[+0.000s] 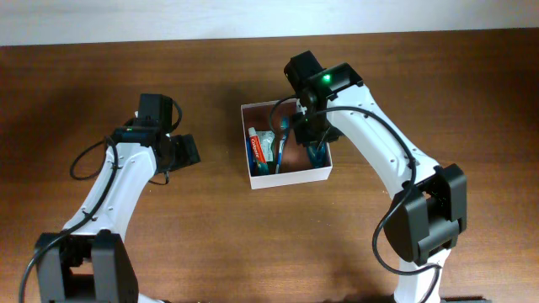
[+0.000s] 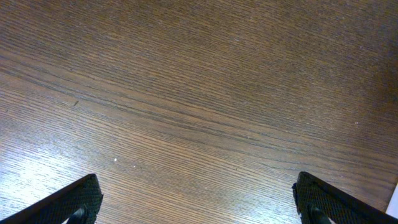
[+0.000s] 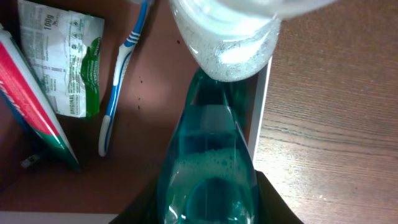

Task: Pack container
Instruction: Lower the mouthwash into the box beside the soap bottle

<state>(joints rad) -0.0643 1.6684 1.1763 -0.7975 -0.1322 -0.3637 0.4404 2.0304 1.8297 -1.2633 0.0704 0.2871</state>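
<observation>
Likely light and stiff-walled, best taken by a rim, the container (image 1: 290, 178) sits mid-frame overhead on the table (image 2: 186, 93); the right tool (image 3: 208, 211) clenches a slick teal bottle (image 3: 208, 155) inside it, the left tool (image 2: 199, 199) released.

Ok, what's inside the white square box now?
In the white square box: red-and-white toothpaste tube, green-and-white sachet, blue-and-white toothbrush; the right hand holds a clear teal bottle by its right wall. The floor under that bottle is covered.
</observation>
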